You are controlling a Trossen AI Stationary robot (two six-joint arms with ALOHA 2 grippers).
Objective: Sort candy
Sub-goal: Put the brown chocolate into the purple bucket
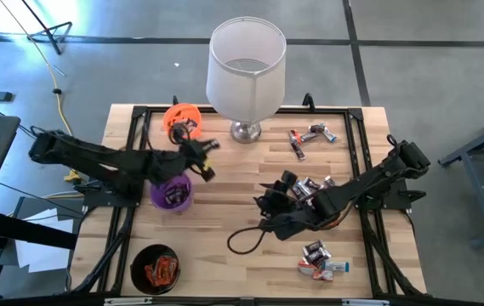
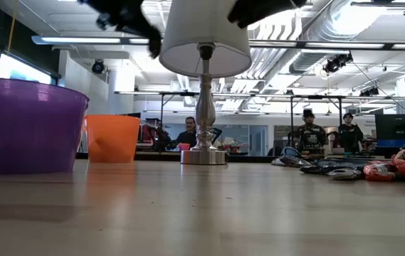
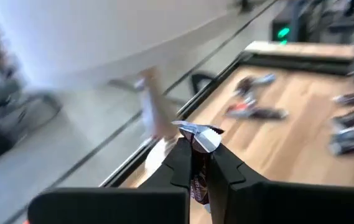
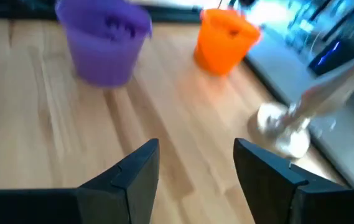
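Observation:
My left gripper (image 1: 204,160) is raised between the orange cup (image 1: 182,119) and the purple cup (image 1: 171,192), shut on a dark brown candy with a silver end (image 3: 203,138). My right gripper (image 1: 269,204) is open and empty above the table's middle, beside a heap of candy (image 1: 308,187); in its wrist view (image 4: 195,152) it faces the purple cup (image 4: 105,40) and the orange cup (image 4: 226,38). More candy lies at the far right (image 1: 311,136) and the near right (image 1: 322,260). The black cup (image 1: 156,269) at the near left holds orange-red candies. My left gripper pinches the dark brown candy between its two fingers (image 3: 180,163). The wrapper's crimped silver end (image 3: 205,133) sticks out past the fingertips. The candy is lifted clear of the table.
A lamp with a white shade (image 1: 246,61) stands on its metal base (image 1: 246,131) at the far middle, close to the orange cup. A black cord loop (image 1: 242,240) sticks out from my right arm beside its gripper. A black frame (image 1: 139,115) runs round the table. People show in the room behind (image 2: 309,135).

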